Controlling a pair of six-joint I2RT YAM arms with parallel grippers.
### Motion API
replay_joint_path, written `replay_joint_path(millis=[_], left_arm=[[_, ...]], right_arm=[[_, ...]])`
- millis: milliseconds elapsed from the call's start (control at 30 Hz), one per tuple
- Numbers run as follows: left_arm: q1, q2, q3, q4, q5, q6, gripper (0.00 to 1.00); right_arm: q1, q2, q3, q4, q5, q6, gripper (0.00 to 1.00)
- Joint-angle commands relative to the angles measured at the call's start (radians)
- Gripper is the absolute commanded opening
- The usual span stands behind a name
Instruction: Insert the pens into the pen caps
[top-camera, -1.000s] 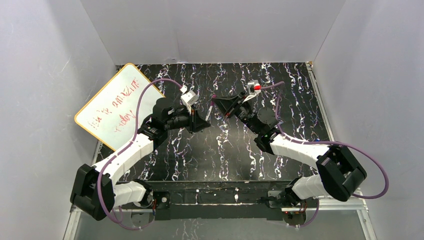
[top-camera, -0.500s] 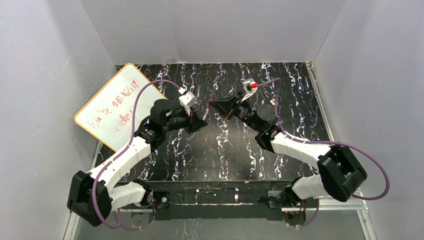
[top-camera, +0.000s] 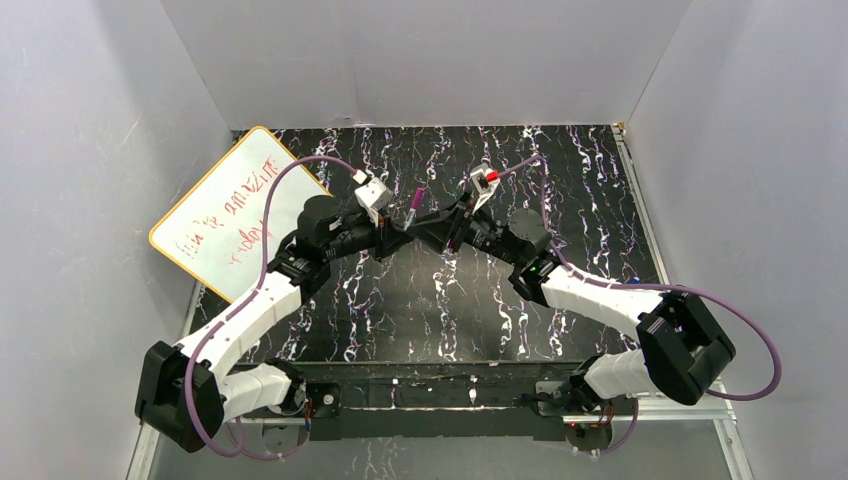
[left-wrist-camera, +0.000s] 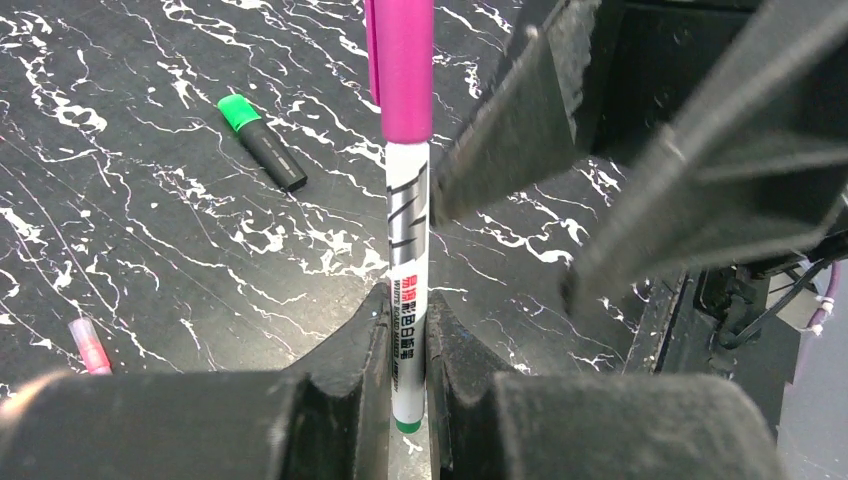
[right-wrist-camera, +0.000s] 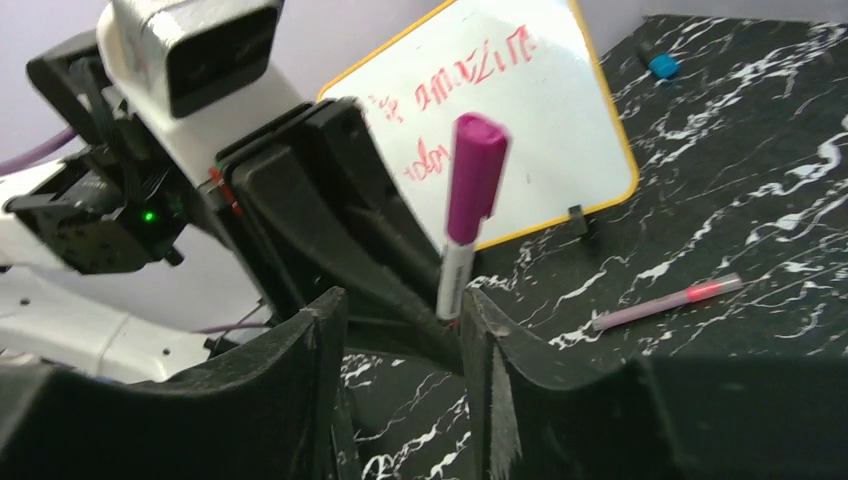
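Magenta stubby plastic cap (left-wrist-camera: 400, 70) sat on the slim white marker (left-wrist-camera: 408, 230), pinched upright by the left claw (left-wrist-camera: 408, 310) above the black marbled worktop (top-camera: 420, 320), far middle. Right claw (right-wrist-camera: 400, 300) stood parted, empty, beside it. This pen seemed capped; next, lay it down.

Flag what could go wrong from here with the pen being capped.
1. The left gripper pinches the pen only near its bottom end, so it could tilt or slip.
2. The right gripper stands open close beside the pen; pulling away could knock it or drag the magenta cap off.
3. Whether the cap is fully seated cannot be told.
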Motion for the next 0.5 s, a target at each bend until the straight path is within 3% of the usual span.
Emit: replay_joint_path(millis=[0,467], left_arm=[[0.006,0.014,0.028,0.041,0.015,0.011,0.0],[0.004,0.035,0.012,0.0,0.045,0.02,0.0]], right_arm=[[0.01,0.001,0.03,-0.001,-0.073,-0.005,0.55],[0.008,-0.007,-0.014,0.114,0.153,-0.058,0.64]])
